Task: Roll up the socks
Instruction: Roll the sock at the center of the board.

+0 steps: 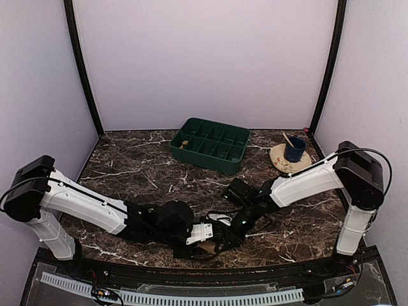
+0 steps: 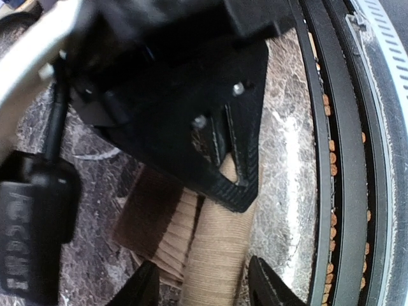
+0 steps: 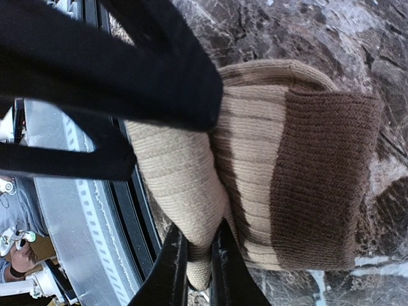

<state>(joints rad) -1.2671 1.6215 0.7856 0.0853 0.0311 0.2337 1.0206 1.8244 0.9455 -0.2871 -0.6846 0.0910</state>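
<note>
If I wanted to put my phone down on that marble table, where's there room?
Bare marble lies left of the green tray, toward the back-left corner, and between the tray and the left arm and right arm. Near-centre is crowded: both jaws meet over the socks. Back-right holds a plate with a blue cup.

This is a robotics lab test cell. A left arm (image 1: 83,204) and a right arm (image 1: 306,182) are bolted at the near edge of a marble-patterned table (image 1: 140,166). Plain pale walls (image 1: 204,64) on black poles (image 1: 81,70) box it in, and a slotted cable duct (image 1: 191,298) runs along the front.
</note>
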